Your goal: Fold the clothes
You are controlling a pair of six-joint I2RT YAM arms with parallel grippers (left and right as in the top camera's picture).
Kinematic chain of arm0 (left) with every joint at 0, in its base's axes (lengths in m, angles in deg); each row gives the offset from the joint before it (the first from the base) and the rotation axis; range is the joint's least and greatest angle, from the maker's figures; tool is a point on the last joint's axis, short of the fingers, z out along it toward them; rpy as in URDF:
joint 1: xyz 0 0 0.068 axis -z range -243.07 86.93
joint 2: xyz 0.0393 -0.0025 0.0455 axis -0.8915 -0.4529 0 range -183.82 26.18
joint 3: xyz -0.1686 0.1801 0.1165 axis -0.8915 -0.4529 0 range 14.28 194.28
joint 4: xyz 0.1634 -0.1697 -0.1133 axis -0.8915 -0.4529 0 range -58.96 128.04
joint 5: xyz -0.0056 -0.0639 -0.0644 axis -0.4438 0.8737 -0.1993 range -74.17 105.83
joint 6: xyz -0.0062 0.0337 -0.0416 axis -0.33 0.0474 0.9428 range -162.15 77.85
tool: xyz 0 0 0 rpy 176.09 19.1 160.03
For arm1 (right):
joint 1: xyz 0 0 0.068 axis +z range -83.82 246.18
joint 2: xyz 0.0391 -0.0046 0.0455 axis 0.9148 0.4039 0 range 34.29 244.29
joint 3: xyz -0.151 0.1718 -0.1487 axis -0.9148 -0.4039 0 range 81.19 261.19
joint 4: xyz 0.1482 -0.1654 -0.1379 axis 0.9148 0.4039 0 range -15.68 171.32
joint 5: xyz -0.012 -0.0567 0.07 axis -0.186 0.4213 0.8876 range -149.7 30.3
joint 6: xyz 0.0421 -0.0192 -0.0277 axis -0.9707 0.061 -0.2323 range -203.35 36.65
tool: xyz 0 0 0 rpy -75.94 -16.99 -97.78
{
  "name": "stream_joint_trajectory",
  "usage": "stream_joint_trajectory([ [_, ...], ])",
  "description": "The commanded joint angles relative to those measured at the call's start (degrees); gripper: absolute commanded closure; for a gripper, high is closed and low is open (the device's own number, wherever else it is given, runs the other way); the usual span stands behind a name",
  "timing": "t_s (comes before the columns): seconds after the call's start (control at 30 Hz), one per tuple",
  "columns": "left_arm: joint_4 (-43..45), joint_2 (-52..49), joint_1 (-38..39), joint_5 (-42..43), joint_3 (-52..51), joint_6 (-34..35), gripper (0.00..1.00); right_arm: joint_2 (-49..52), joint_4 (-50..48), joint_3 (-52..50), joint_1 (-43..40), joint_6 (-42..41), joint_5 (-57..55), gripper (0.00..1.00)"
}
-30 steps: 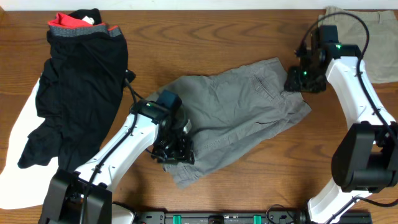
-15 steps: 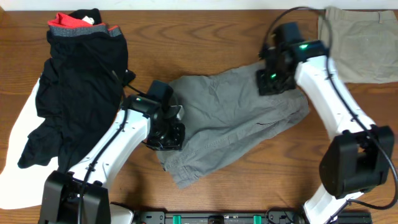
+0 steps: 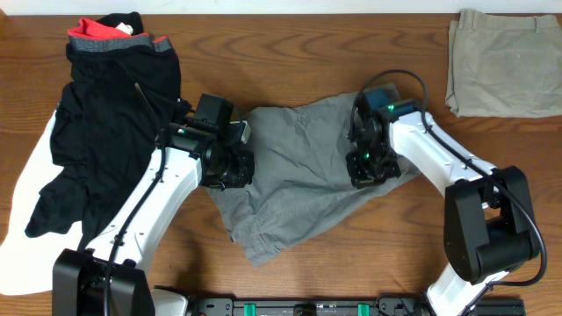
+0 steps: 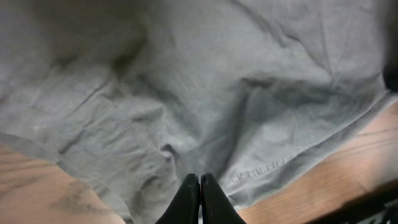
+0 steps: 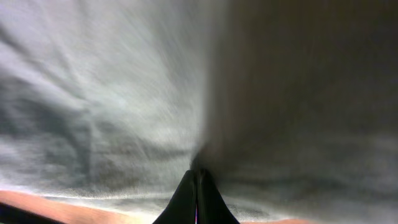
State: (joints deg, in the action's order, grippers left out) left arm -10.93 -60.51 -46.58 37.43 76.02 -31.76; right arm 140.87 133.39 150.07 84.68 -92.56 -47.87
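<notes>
Grey shorts [image 3: 299,175] lie crumpled in the middle of the wooden table. My left gripper [image 3: 230,168] is at their left edge, shut and empty, above the cloth. In the left wrist view its fingers [image 4: 199,182] are closed over the grey fabric [image 4: 186,74]. My right gripper [image 3: 367,168] is over the right part of the shorts, shut and empty. In the right wrist view its fingers [image 5: 196,175] are closed and the grey cloth [image 5: 112,93] lies loose beneath their tips.
A black garment with a red and grey waistband [image 3: 114,96] lies at the left, over a white cloth [image 3: 26,175]. Folded khaki shorts [image 3: 505,61] sit at the back right corner. Bare wood [image 3: 492,184] shows right of the grey shorts.
My right gripper has moved left and toward the front. My left gripper has moved toward the back, to the shorts' left edge.
</notes>
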Motion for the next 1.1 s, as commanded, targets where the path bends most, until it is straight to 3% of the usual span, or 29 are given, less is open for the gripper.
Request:
stream_joint_trajectory([
  [0.0, 0.44, 0.59, -0.13, -3.13, -0.96, -0.94, 0.94, -0.81, -1.79, -3.63, -0.31, -3.74, 0.46, 0.99],
  [0.37, 0.02, -1.38, 1.73, -0.61, -4.59, -0.48, 0.94, -0.81, -8.50, -7.08, -2.21, -6.25, 0.48, 0.97],
  [0.5, 0.02, -1.40, 4.37, 3.45, -7.17, -0.22, 0.94, -0.81, -9.90, -7.08, -3.41, -6.25, 0.66, 0.97],
  [0.8, 1.22, -1.40, 10.99, 2.97, -16.76, 1.07, 0.93, -0.83, -10.36, -6.32, -6.64, -6.14, 0.66, 0.99],
  [1.07, 3.65, -1.40, 10.97, 3.06, -18.08, 6.29, 0.94, -0.83, -9.51, -1.53, -9.92, -4.68, 1.01, 0.99],
])
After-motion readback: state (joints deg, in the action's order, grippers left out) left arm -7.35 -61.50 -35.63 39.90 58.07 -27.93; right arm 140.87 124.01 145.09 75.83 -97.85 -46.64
